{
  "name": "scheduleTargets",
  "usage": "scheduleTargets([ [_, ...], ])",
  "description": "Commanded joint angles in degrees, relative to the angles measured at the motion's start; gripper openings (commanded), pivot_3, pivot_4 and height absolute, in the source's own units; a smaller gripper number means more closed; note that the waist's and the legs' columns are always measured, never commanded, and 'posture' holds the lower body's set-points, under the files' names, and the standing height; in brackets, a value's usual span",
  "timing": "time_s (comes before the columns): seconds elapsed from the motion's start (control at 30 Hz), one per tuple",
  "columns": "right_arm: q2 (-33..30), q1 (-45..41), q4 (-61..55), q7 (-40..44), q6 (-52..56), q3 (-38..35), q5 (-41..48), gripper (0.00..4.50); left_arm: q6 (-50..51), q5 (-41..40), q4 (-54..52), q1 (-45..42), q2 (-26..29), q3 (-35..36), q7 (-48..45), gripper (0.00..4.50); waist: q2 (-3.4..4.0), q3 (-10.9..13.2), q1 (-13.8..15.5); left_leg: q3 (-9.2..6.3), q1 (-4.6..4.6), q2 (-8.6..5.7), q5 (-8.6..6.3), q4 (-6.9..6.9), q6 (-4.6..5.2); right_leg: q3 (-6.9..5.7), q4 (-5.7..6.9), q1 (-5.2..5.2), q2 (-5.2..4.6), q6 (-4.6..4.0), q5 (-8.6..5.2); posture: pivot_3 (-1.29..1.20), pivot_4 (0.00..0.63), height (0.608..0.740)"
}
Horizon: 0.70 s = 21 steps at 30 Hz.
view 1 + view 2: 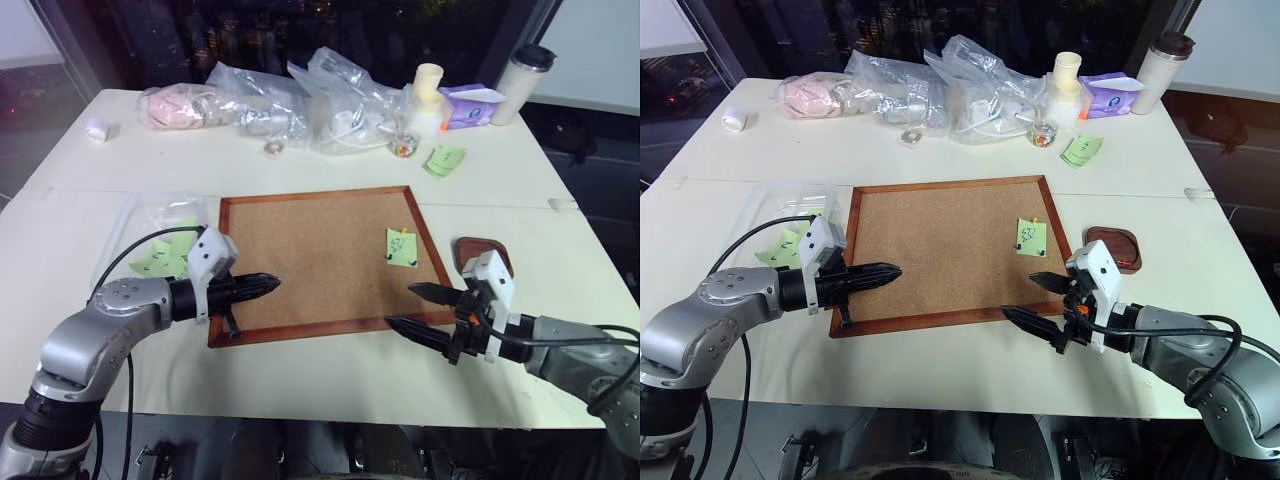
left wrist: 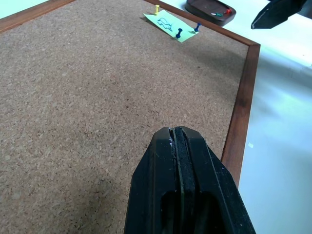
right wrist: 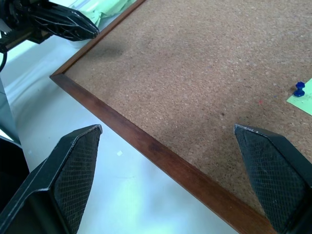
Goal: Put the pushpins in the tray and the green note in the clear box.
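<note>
3 pushpins point(image 2: 179, 33) hold green note point(image 1: 400, 246) on cork board point(image 1: 320, 260), near its right edge. Tray point(image 1: 483, 252) just right of board; clear box point(image 1: 150, 225) left of it. Left gripper point(image 1: 268, 285) clenched, empty, over board's left edge. Right gripper point(image 1: 413, 308) spread wide, empty, at the board's near right corner.

The green note point(image 1: 400, 246) lies on the cork board point(image 1: 320, 260), tray point(image 1: 483, 252) right of it.
</note>
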Motion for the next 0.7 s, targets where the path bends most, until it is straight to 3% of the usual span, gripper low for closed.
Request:
scheduleTargets([
  [0.03, 0.13, -0.29, -1.50, -0.23, -1.12, -0.25, -0.03, 4.50, -1.02, 0.22, -0.33, -0.79, 0.79, 0.64, -0.76, 0.04, 0.00, 0.00, -0.02, 0.00, 0.00, 0.00, 0.00, 0.00, 0.00, 0.00, 0.00, 0.00, 0.00, 0.00, 0.00, 0.00, 0.150, 0.735],
  [0.7, 0.59, 1.11, -2.76, -1.96, -1.09, 0.68, -1.58, 4.50, -2.60, 2.13, 4.16, -4.10, 1.19, -0.85, -4.04, 0.04, 0.00, 0.00, -0.05, 0.00, 0.00, 0.00, -0.01, 0.00, 0.01, -0.03, -0.02, 0.01, 0.01, 0.00, 0.00, 0.00, 0.150, 0.735],
])
